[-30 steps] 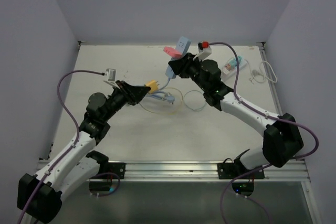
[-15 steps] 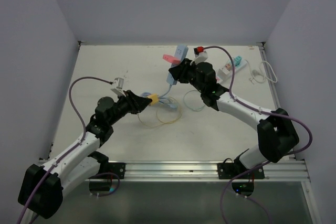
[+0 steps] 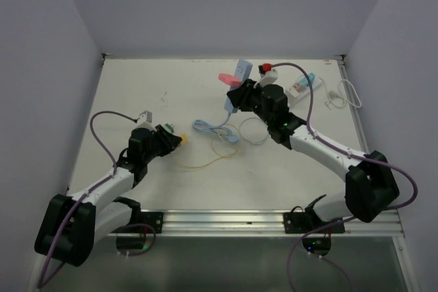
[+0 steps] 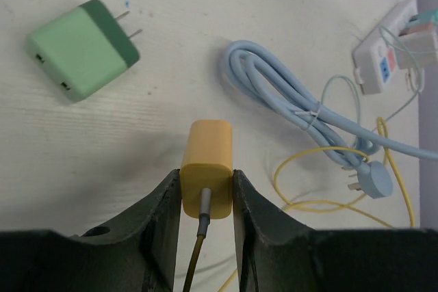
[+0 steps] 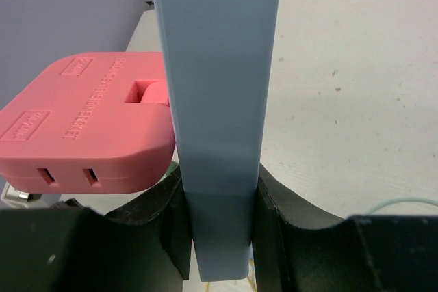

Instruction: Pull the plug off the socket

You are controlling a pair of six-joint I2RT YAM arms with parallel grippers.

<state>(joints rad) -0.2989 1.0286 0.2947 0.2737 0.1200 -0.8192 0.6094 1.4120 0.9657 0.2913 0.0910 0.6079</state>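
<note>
My left gripper point(image 4: 207, 177) is shut on a yellow plug point(image 4: 208, 162), whose thin yellow cable point(image 4: 195, 258) runs back between the fingers. From above, the left gripper point(image 3: 176, 140) sits low at the table's left with the yellow plug point(image 3: 181, 139), well apart from the socket. The socket is a light-blue power strip point(image 5: 215, 66), held upright by my shut right gripper point(image 5: 219, 193). A pink adapter point(image 5: 89, 128) is plugged into its side. In the top view the strip point(image 3: 240, 73) stands above the right gripper point(image 3: 235, 98).
A green charger point(image 4: 81, 47) lies on the table ahead of the left gripper. The strip's coiled blue cable point(image 3: 215, 129) and loops of yellow cable point(image 3: 205, 160) cover the middle. A white power strip point(image 3: 305, 85) and a white cord point(image 3: 344, 92) lie at the back right.
My left gripper has drawn back left and toward the near edge with the yellow plug, widening the gap to the socket. The right gripper has shifted the blue strip slightly right and more upright.
</note>
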